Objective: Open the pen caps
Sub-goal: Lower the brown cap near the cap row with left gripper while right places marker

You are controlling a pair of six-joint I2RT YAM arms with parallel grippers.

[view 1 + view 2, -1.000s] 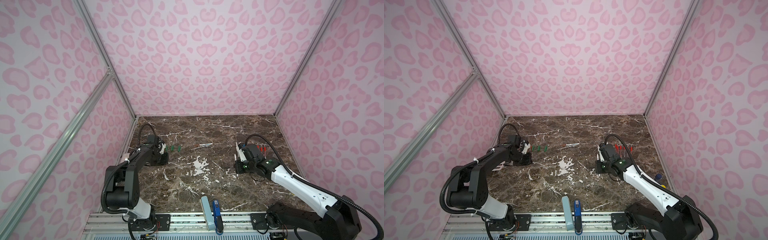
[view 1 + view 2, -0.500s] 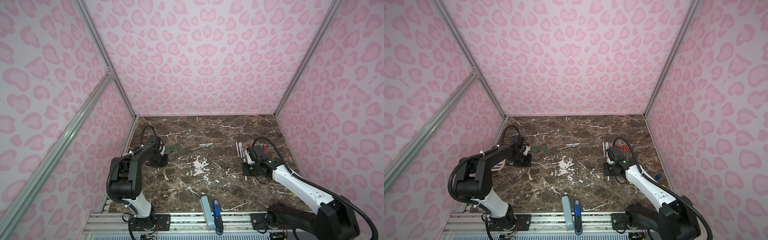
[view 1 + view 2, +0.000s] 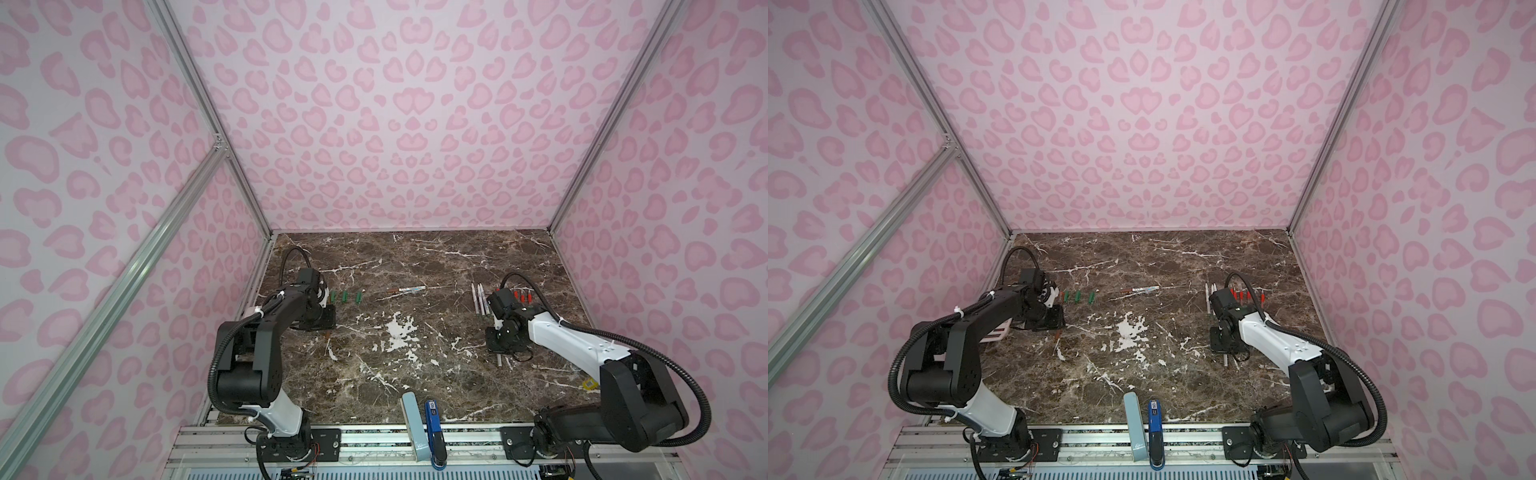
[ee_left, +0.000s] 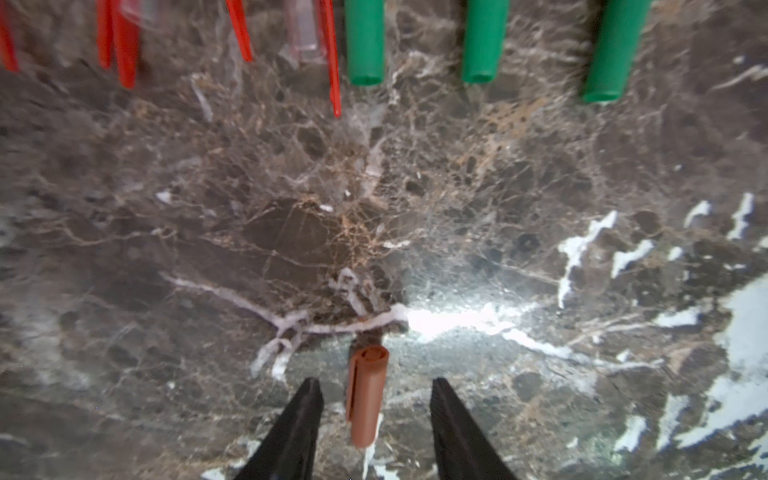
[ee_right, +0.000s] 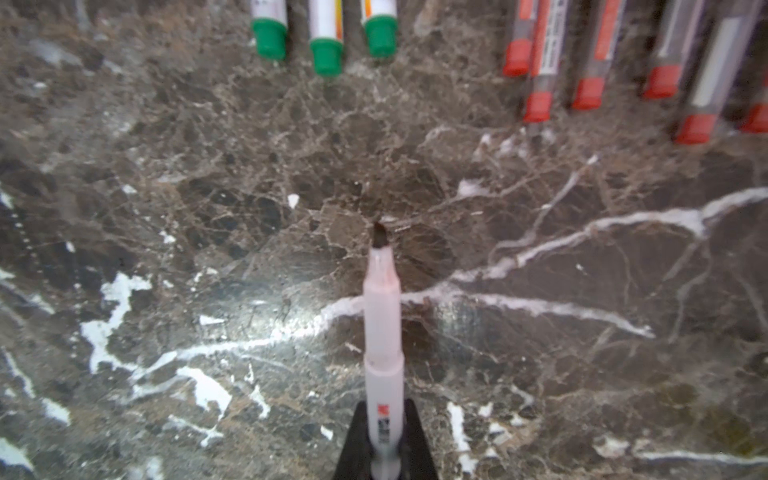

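A brown-orange pen cap [image 4: 365, 395] sits loose between the fingers of my open left gripper [image 4: 376, 382], touching neither. In both top views this cap [image 3: 328, 333] is on the marble just in front of the left gripper [image 3: 327, 320]. Three green caps [image 4: 484, 39] and several red caps [image 4: 124, 45] lie in a row beyond it. My right gripper [image 5: 384, 405] is shut on a white-barrelled pen [image 5: 382, 332] whose dark tip is bare. It hovers low at the right [image 3: 498, 347], in front of white pens [image 3: 478, 299] and red pens [image 5: 540, 83].
One pen [image 3: 405, 290] lies alone at the middle back. A pale blue bar [image 3: 412, 424] and a blue stapler-like object [image 3: 432, 428] rest at the front edge. A pink calculator [image 3: 1000, 330] shows under the left arm. Pink walls close in three sides.
My left gripper has opened and let go of the brown-orange cap. The right arm has moved right and toward the front, still carrying the uncapped white pen.
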